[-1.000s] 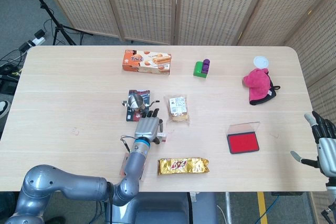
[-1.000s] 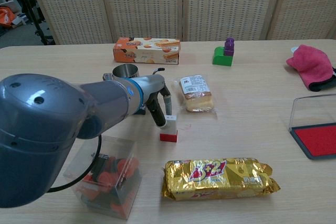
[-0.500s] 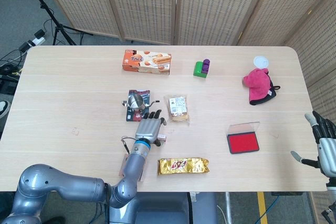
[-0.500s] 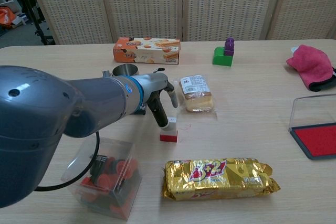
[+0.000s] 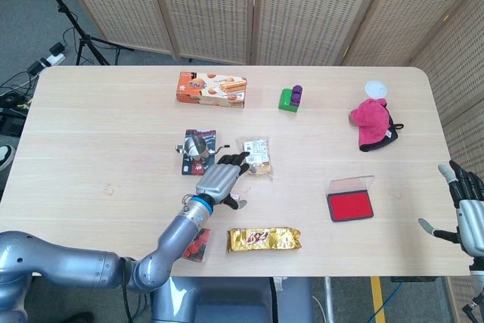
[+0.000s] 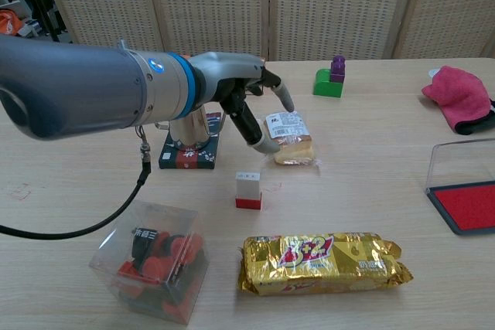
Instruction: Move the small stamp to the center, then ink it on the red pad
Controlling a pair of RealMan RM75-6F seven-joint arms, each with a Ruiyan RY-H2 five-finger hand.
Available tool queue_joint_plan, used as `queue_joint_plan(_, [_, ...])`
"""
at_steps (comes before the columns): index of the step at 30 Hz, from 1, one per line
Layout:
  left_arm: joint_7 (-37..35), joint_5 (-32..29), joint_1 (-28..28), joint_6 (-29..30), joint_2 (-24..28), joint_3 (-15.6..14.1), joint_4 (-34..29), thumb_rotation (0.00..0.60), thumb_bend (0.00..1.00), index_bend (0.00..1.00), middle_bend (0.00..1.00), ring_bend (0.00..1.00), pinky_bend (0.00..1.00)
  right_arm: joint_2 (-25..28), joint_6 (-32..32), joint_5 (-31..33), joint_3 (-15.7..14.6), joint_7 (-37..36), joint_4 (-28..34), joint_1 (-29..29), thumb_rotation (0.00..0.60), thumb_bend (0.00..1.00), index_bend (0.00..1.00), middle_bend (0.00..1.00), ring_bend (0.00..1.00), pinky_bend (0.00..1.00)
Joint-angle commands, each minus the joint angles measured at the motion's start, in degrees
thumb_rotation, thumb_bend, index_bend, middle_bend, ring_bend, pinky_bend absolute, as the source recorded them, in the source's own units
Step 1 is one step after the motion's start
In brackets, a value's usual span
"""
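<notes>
The small stamp (image 6: 248, 191) stood upright mid-table, free, below the left hand (image 6: 249, 106), whose fingers were spread and apparently empty. The red pad (image 6: 467, 205) lay rightward, nearer the open right hand (image 5: 463, 209).

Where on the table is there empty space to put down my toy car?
Bare wood lies along the far left of the table, left of the metal cup, and between the green block and the red ink pad. It is crowded mid-table, around the left robot hand, small stamp and cake packet.
</notes>
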State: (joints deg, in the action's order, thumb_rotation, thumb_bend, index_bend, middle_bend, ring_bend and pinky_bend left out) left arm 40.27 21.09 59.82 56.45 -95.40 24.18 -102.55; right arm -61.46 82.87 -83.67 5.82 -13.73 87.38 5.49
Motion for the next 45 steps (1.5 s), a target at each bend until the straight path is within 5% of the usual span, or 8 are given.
queue_joint_plan(1, [-5.7, 8.0, -2.4, -3.2, 4.5, 1.6, -3.6, 0.6, 0.25, 0.25, 0.0, 0.0, 0.0, -0.1, -0.1, 0.1, 0.0, 0.1, -0.1, 0.0, 0.6, 0.0, 0.0, 0.0, 0.0, 0.0])
queue_joint_plan(15, [-29.5, 41.6, -22.4, -0.9, 32.1, -2.2, -7.8, 0.6, 0.16, 0.16, 0.0, 0.0, 0.0, -0.6, 0.7, -0.3, 0.0, 1.5, -0.1, -0.1, 0.6, 0.0, 0.0, 0.0, 0.0, 0.0])
queue_joint_plan(21, [-46.0, 49.7, -32.9, 3.4, 42.6, -5.4, -3.9, 0.6, 0.15, 0.01, 0.0, 0.0, 0.0, -1.5, 1.5, -1.9, -0.5, 4.2, 0.2, 0.0, 0.6, 0.0, 0.0, 0.0, 0.0, 0.0])
queue_joint_plan(28, [-59.4, 55.8, -42.5, 10.6, 47.9, -10.5, -0.3, 0.6, 0.14, 0.0, 0.0, 0.0, 0.0, -1.3, -0.6, -5.0, -1.6, 9.7, 4.1, 2.0, 0.6, 0.0, 0.0, 0.0, 0.0, 0.0])
queue_joint_plan(37, [-56.8, 56.3, -47.6, 14.3, 50.6, -14.7, -2.0, 0.6, 0.15, 0.0, 0.0, 0.0, 0.0, 5.6, -13.8, -4.4, 0.3, 16.4, 18.7, 11.1, 0.6, 0.0, 0.0, 0.0, 0.0, 0.0])
queue_joint_plan(45, [-55.1, 57.1, -48.9, 17.3, 52.1, -15.3, -4.1, 0.6, 0.16, 0.0, 0.0, 0.0, 0.0, 4.0, -29.2, 12.6, 5.6, 28.7, 26.0, 23.4, 0.6, 0.0, 0.0, 0.04, 0.0, 0.03])
